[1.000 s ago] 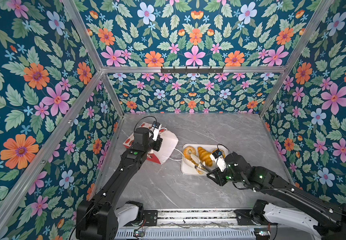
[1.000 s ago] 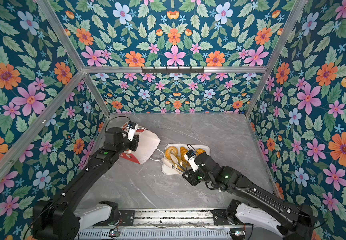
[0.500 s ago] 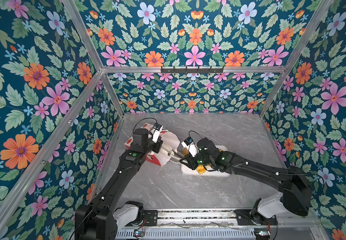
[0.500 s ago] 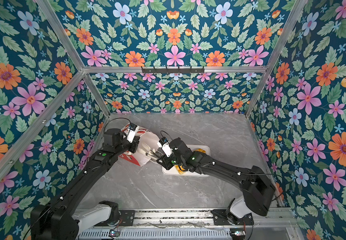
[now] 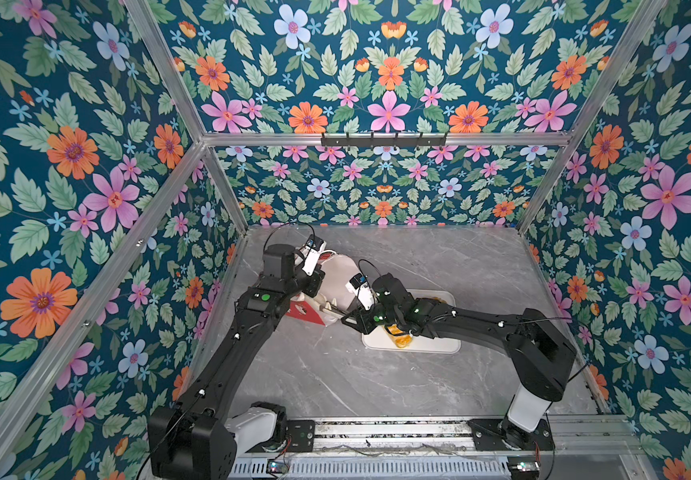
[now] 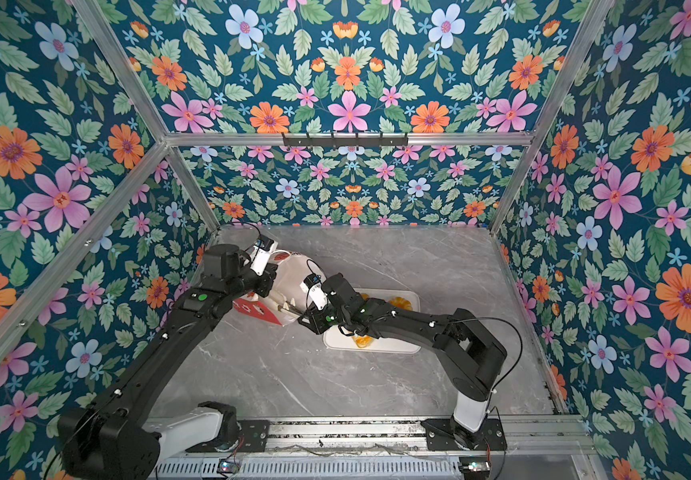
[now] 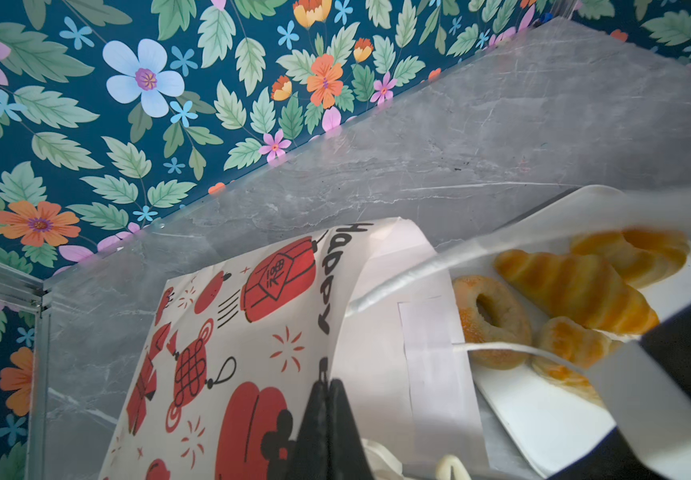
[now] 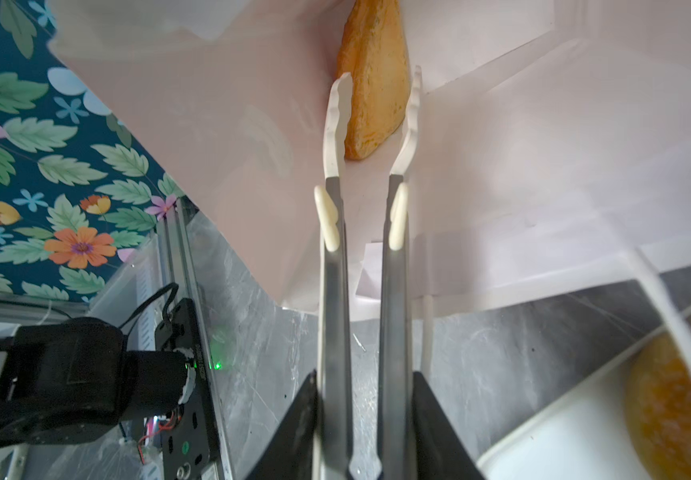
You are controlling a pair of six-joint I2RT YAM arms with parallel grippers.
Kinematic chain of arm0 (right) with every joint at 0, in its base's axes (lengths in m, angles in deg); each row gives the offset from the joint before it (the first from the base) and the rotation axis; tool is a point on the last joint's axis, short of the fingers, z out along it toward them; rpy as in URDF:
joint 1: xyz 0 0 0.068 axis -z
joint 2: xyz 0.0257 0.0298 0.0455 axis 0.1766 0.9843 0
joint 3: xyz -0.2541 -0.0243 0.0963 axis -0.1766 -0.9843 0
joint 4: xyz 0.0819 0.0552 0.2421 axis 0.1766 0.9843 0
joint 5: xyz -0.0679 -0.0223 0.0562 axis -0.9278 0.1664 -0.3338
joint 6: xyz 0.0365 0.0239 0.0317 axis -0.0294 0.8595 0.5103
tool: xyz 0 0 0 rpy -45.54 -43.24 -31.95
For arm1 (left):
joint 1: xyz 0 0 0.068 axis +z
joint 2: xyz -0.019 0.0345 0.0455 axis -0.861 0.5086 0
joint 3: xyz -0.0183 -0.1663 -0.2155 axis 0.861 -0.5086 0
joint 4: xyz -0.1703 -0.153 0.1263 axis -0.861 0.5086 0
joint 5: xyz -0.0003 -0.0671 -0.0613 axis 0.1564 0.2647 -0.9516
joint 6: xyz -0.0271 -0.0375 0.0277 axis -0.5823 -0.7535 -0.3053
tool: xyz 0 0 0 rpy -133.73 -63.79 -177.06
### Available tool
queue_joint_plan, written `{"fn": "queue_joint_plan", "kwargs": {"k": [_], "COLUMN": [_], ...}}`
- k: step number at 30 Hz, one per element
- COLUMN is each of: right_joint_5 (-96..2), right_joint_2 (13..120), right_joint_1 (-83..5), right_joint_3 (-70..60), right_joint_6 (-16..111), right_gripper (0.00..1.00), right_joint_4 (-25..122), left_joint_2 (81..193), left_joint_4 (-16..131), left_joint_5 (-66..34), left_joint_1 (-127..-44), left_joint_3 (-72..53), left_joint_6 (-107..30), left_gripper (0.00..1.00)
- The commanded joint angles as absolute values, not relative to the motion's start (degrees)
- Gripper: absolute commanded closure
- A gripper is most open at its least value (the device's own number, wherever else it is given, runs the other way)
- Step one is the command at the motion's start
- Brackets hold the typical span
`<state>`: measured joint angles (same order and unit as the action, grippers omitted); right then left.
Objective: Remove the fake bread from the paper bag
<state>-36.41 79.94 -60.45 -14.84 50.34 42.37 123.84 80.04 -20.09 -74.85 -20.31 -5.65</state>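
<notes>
So the paper bag (image 5: pixel 337 270) is on the left half of the grey table (image 5: pixel 335 374), tipped over so its mouth faces the white tray (image 5: pixel 431 347) right beside it. It's red and white print outside and plain white inside. I can't tell whether its bottom rests on the table or hangs a bit above it.

The left gripper (image 7: pixel 327 384) is pinched flat on the bag's top edge with no gap between its fingers, holding the mouth up and open. A thin white cord handle (image 7: pixel 398 278) droops across in front of the tray in the left wrist view.

The right gripper (image 8: pixel 364 376) is squeezed narrow around a pair of metal tongs (image 8: pixel 335 291) with white tips, and the tongs poke well into the bag's mouth. In both top views you only see their shafts disappearing into the white paper.

In the right wrist view one wedge of bread (image 8: pixel 377 83), orange-brown, lies deep inside the bag against a fold of the paper. The tong tips sit on either side of its near end. One tip looks like it's touching the edge and the other is just beside it. I honestly can't tell if it's being gripped.

The other bread is out on the tray. The left wrist view shows a doughnut (image 7: pixel 489 320), a croissant (image 7: pixel 576 291) and two more rolls next to them. From above, the right arm covers most of the tray, so only bits of orange peek out.
</notes>
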Motion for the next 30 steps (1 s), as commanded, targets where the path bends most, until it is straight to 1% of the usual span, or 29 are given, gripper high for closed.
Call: {"fn": "queue_joint_plan", "kwargs": {"k": [1,7,12,15,21,24,28,30], "right_joint_5": [-32.32,-26.02,-19.97,-17.96,-16.14,-16.17,-16.35,-16.66], "right_joint_2": [80.51,82.06,83.90,84.65,84.54,83.84,83.11,83.19], "right_joint_1": [-59.15,-57.91,-56.33,-55.50,-54.41,-54.37,-54.16,-54.03], "right_joint_3": [-16.01,-16.88,-18.54,-19.41,-20.95,-21.35,-21.74,-21.82], "right_joint_6": [57.76,65.04,74.19,78.15,81.65,81.55,81.46,81.24], "right_gripper": [0.67,0.67,0.67,0.67,0.67,0.67,0.67,0.67], "right_joint_4": [32.09,25.20,15.92,11.69,7.93,8.51,9.21,9.73], "left_joint_2": [127.52,135.22,144.97,151.08,162.78,167.54,171.96,172.31], "left_joint_4": [87.74,92.47,97.46,100.75,107.33,109.86,114.23,114.31], "left_joint_5": [-17.53,-15.95,-17.13,-17.84,-17.90,-16.51,-15.49,-15.40], "left_joint_1": [-74.81,-75.04,-75.86,-76.54,-78.30,-79.09,-79.64,-79.89], "left_joint_3": [-15.62,-6.69,3.41,9.58,21.89,27.80,34.26,34.89], "left_joint_6": [-3.75,-4.78,-5.84,-6.36,-6.45,-6.30,-6.15,-6.03], "left_gripper": [1.00,1.00,1.00,1.00,1.00,1.00,1.00,1.00]}}
